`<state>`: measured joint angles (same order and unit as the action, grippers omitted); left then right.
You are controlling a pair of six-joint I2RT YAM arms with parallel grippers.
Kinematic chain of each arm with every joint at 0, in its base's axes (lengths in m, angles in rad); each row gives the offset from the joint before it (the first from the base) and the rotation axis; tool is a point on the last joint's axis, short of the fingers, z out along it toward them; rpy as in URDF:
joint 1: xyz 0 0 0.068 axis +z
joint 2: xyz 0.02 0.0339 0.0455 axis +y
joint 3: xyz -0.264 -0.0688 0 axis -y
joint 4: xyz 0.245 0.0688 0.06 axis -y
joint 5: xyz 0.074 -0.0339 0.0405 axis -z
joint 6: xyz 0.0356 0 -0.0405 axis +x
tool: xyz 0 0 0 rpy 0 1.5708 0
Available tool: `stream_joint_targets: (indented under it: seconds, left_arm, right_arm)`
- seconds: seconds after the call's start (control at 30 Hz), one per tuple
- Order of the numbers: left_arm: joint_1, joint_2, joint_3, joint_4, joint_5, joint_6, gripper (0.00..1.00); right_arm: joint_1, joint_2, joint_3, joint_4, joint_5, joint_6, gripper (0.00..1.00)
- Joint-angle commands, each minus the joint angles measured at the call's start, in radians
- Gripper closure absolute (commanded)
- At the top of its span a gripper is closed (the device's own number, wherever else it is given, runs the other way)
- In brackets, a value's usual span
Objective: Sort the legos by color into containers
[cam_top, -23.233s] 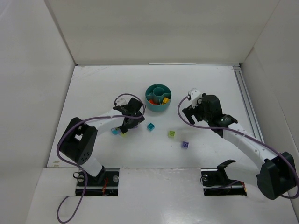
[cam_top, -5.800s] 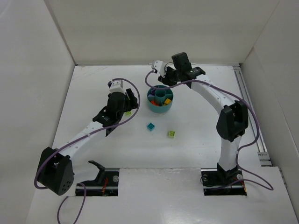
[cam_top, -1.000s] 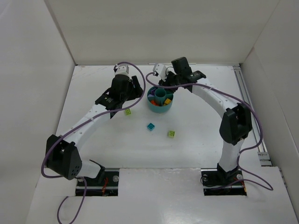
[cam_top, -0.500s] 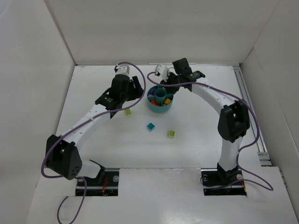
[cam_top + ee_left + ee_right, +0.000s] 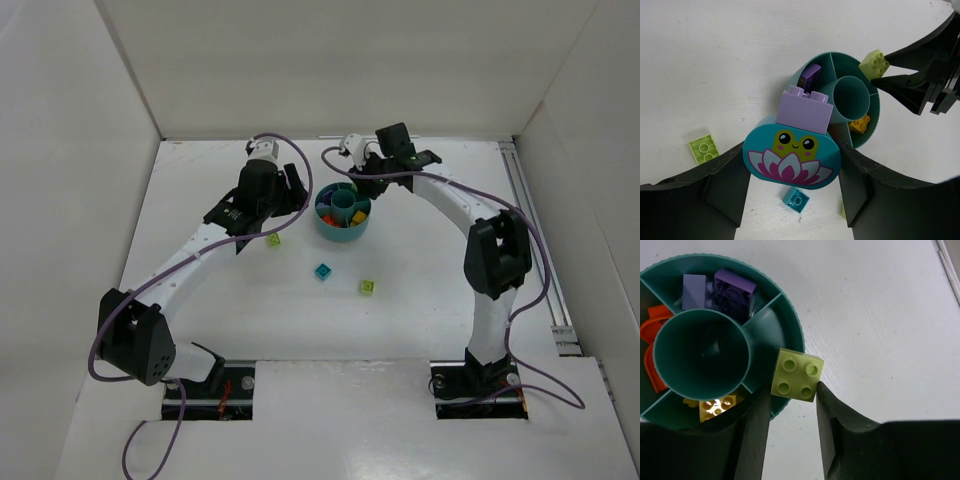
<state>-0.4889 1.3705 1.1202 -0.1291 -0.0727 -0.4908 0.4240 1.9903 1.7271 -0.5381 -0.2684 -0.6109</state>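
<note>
The round teal dish (image 5: 343, 232) stands mid-table. Its wedges hold purple legos (image 5: 730, 290), orange ones (image 5: 650, 330) and a yellow one (image 5: 715, 407); the central cup (image 5: 700, 352) looks empty. My right gripper (image 5: 792, 388) hangs over the dish's rim (image 5: 799, 335), shut on a lime green lego (image 5: 796, 374) at its fingertips. My left gripper (image 5: 791, 161) hovers beside the dish (image 5: 867, 125), shut on a teal oval piece (image 5: 791, 157) printed with a frog and topped by a lilac brick (image 5: 805, 107). In the top view the left gripper (image 5: 292, 190) and right gripper (image 5: 362, 178) flank the dish.
Loose on the table lie a lime flat plate (image 5: 273, 240), a teal lego (image 5: 322, 271) and a lime lego (image 5: 367, 287), all nearer the arm bases than the dish. White walls enclose the table on the left, back and right.
The right gripper has shifted to the back left, above the dish's far rim, now carrying the lime lego. The left arm has risen and shifted.
</note>
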Motion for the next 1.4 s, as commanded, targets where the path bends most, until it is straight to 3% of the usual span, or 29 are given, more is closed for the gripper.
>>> stream_joint_targets:
  seconds: [0.0, 0.03, 0.37, 0.47, 0.7, 0.9, 1.17, 1.37]
  left_arm:
    - [0.001, -0.05, -0.013, 0.022, 0.013, -0.012, 0.8]
    - [0.001, -0.05, -0.013, 0.022, 0.013, -0.012, 0.8]
    - [0.001, -0.039, -0.013, 0.04, 0.042, -0.012, 0.8]
    - [0.001, -0.039, -0.022, 0.04, 0.051, -0.012, 0.8]
    - [0.001, -0.048, -0.031, 0.04, 0.051, -0.012, 0.8]
    - [0.001, -0.048, -0.031, 0.049, 0.051, -0.012, 0.8]
    - [0.001, -0.039, -0.013, 0.049, 0.051, -0.003, 0.8]
    - [0.001, -0.03, 0.006, 0.059, 0.051, -0.003, 0.8]
  right_arm:
    - [-0.014, -0.022, 0.038, 0.075, -0.046, 0.028, 0.55]
    - [-0.014, -0.022, 0.038, 0.064, -0.046, 0.028, 0.51]
    - [-0.014, -0.013, 0.029, 0.055, -0.065, 0.007, 0.49]
    - [-0.005, -0.022, 0.019, 0.064, -0.094, 0.007, 0.61]
    - [-0.043, -0.056, -0.001, 0.076, -0.025, 0.016, 0.59]
    - [-0.141, -0.068, 0.012, 0.098, 0.001, 0.055, 0.39]
    - [-0.231, 0.134, 0.182, 0.142, 0.175, 0.247, 0.09]
    - [-0.231, 0.327, 0.447, 0.153, 0.359, 0.371, 0.06]
